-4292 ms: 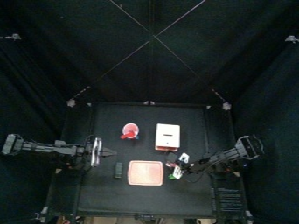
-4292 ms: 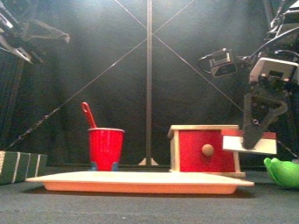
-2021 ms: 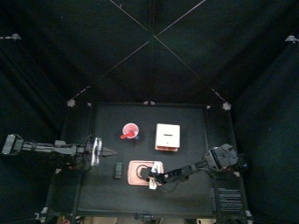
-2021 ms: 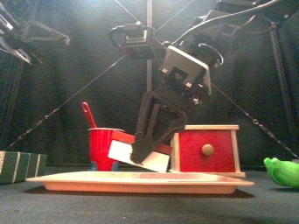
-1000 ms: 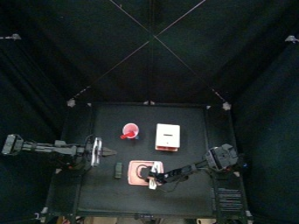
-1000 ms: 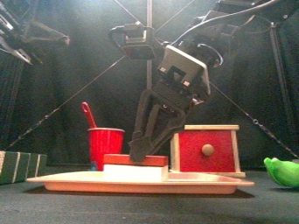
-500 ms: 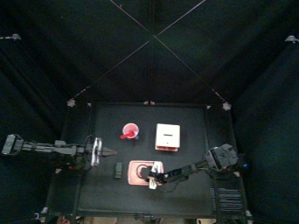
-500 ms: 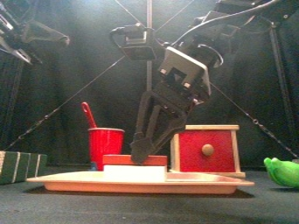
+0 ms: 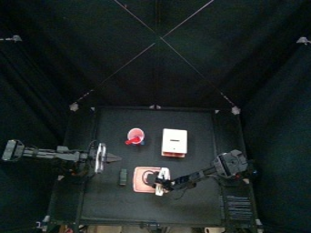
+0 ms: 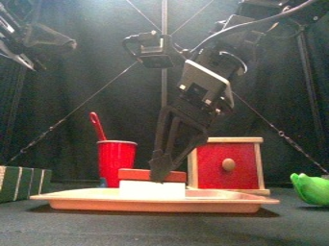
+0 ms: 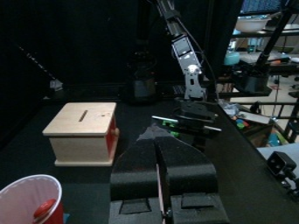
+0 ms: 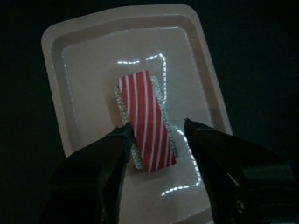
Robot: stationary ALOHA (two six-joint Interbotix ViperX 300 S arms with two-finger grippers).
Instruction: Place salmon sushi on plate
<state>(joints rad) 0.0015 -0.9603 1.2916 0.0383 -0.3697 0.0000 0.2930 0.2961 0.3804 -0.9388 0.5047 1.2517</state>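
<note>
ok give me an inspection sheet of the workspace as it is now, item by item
surface: small black table, dark and matte
job's things: salmon sushi lies on the plate, striped red top up
clutter: red cup holding a red utensil, wooden box with a red front and knob, green thing just right of the plate, striped box on the other side
grippers: right gripper over the plate, jaws open either side of the sushi; left gripper shut, resting off to the side
cables: black cables on the right arm above the plate
surroundings: black curtains; the left wrist view looks past them into a room with equipment
</note>
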